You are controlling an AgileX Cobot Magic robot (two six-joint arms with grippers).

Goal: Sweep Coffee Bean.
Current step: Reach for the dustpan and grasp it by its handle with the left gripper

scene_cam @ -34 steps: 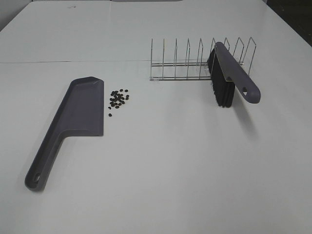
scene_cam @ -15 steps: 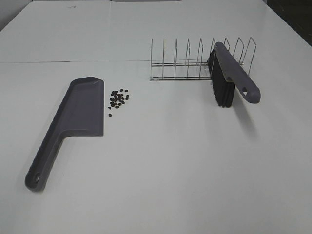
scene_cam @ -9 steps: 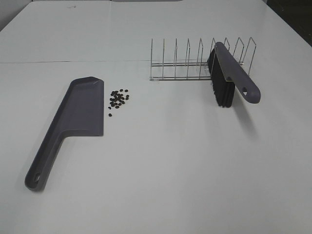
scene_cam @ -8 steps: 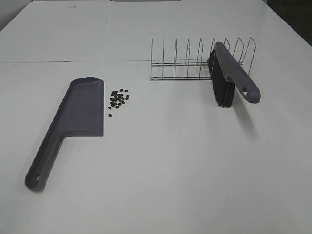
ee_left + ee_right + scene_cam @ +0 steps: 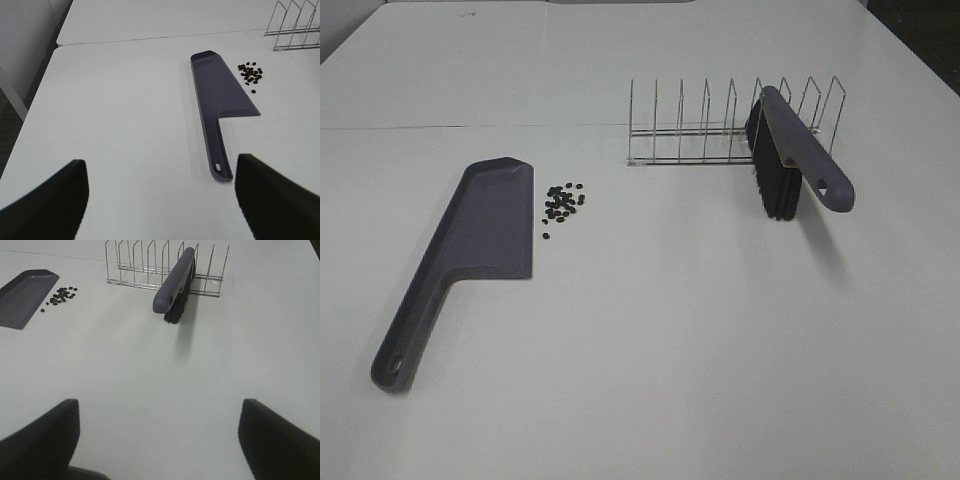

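1. Nothing has shifted over the last couple of seconds, and neither arm shows in the high view, so sweeping has not begun.
2. The left fingers [image 5: 50, 200] and right fingers [image 5: 40, 440] stand wide apart, holding nothing.
3. The beans [image 5: 562, 200] lie clustered on the counter [image 5: 670, 330], around 10 o'clock from its middle, just beside the dustpan [image 5: 490, 220], at its 3 o'clock.
4. The brush [image 5: 800, 150] leans in the wire rack [image 5: 690, 130] at 2 o'clock, untouched. Fetching it looks like the next step.

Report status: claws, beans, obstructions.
Left claw, right claw open, empty. Coffee beans loose on table beside dustpan, unswept. Brush leaning in wire rack. No obstructions seen.
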